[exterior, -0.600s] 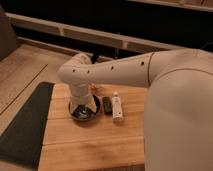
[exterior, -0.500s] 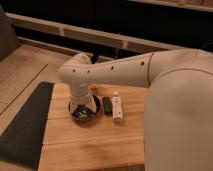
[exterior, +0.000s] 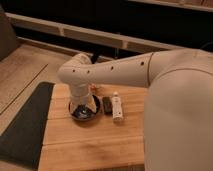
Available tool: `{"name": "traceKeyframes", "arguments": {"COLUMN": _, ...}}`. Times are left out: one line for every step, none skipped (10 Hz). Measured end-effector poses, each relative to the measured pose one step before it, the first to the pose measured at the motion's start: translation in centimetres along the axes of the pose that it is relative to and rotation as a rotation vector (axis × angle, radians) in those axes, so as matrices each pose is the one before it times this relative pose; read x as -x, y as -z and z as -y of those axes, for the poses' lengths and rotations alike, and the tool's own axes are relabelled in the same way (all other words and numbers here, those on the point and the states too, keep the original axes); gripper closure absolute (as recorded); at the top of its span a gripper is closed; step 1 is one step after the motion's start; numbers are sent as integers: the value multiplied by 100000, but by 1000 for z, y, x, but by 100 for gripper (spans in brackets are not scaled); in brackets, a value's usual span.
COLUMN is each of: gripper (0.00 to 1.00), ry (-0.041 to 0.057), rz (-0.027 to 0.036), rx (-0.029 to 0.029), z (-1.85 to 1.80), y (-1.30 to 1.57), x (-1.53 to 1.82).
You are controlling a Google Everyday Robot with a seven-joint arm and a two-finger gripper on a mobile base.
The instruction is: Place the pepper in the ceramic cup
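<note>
1. Over the last half second nothing has moved. The arm stays bent over the counter [exterior: 95,147], with its pincer [exterior: 83,106] well above the dark bowl [exterior: 82,119].
2. Whether the pincer is wide, narrow or holding something, I cannot tell.
3. Neither pepper nor ceramic cup shows; the arm may hide them.
4. A white bottle [exterior: 117,106] lies at 3 o'clock from the bowl.
5. This stillness suggests a pause, with the placing not yet done.

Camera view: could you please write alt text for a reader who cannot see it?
A white robot arm bends down over a pale wooden table, its gripper over a wide dark round bowl. Beside the bowl lie a small dark block and a white bottle-shaped object; a dark mat lies at the picture's left.
</note>
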Motion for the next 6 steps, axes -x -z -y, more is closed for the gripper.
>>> {"name": "traceKeyframes", "arguments": {"gripper": 35, "ry": 4, "rz": -4, "rx": -5, "z": -2, "y": -2, "x": -1}}
{"name": "traceKeyframes", "arguments": {"gripper": 35, "ry": -3, "rz": 0, "rx": 8, "z": -1, "y": 2, "x": 0}}
{"name": "traceKeyframes", "arguments": {"gripper": 35, "ry": 2, "rz": -1, "rx": -9, "z": 5, "y": 0, "x": -2}}
{"name": "traceKeyframes", "arguments": {"gripper": 35, "ry": -8, "rz": 0, "rx": 3, "z": -1, "y": 0, "x": 2}}
{"name": "traceKeyframes", "arguments": {"gripper": 35, "ry": -1, "rz": -2, "rx": 2, "z": 0, "y": 0, "x": -1}}
{"name": "traceKeyframes", "arguments": {"gripper": 35, "ry": -5, "rz": 6, "rx": -6, "z": 8, "y": 1, "x": 1}}
